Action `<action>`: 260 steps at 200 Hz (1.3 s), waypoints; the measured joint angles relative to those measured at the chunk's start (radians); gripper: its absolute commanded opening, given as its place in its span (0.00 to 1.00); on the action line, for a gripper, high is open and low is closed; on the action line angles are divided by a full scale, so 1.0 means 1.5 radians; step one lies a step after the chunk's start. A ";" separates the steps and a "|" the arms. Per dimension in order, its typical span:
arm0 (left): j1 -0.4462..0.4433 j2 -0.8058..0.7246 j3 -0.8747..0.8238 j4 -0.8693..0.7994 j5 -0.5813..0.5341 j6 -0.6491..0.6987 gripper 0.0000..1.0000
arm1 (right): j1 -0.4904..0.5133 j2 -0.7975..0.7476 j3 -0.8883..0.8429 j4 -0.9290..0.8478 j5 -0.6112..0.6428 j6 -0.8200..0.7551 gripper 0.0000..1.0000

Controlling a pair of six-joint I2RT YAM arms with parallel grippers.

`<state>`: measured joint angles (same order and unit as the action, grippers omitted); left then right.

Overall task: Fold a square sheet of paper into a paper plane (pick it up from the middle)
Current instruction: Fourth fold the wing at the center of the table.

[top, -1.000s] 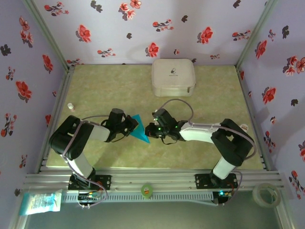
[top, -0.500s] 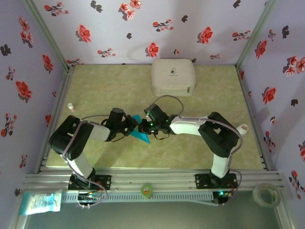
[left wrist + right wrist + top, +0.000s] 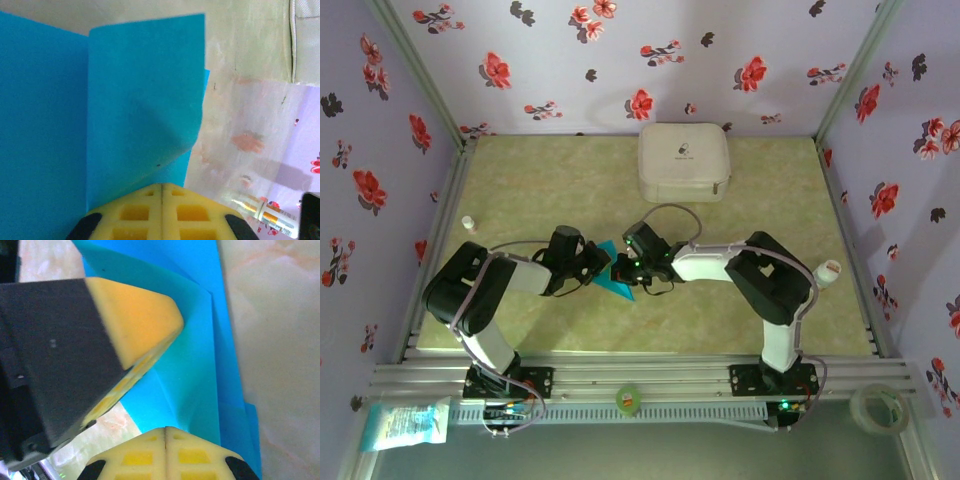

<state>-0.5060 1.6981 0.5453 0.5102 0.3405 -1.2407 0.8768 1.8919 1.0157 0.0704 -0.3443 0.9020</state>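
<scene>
The turquoise-blue square sheet of paper (image 3: pixel 618 284) lies folded into a pointed, layered shape on the table between both arms. My left gripper (image 3: pixel 603 266) is shut, its tips resting on the paper's left side. In the left wrist view the yellow pads of that gripper (image 3: pixel 162 186) meet with nothing between them, and a flap of the paper (image 3: pixel 140 90) curls up just beyond. My right gripper (image 3: pixel 623 268) is shut at the paper's right side. In the right wrist view its pads (image 3: pixel 166 429) touch the paper (image 3: pixel 205 365) at a crease, with the left gripper (image 3: pixel 175 325) close alongside.
A white rounded-square zip case (image 3: pixel 683 160) stands at the back centre. A small white bottle (image 3: pixel 468 222) sits near the left wall and another bottle (image 3: pixel 828 270) by the right wall. Flowered walls close in three sides. Tape rolls (image 3: pixel 875 405) lie on the front rail.
The right arm has swung left with its gripper shut, from just beside the paper onto it. The left gripper and the paper have stayed put.
</scene>
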 measured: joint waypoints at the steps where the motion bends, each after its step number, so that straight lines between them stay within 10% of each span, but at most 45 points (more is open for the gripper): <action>1: 0.000 0.000 0.000 0.000 0.000 0.000 0.05 | 0.000 0.000 0.000 0.000 0.000 0.000 0.04; 260: 0.002 -0.122 0.106 -0.293 0.052 0.227 0.05 | -0.001 -0.005 -0.073 0.098 0.007 0.048 0.02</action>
<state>-0.5030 1.5158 0.7040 0.0700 0.4179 -0.9001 0.8749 1.8851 0.9066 0.2169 -0.3336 0.9733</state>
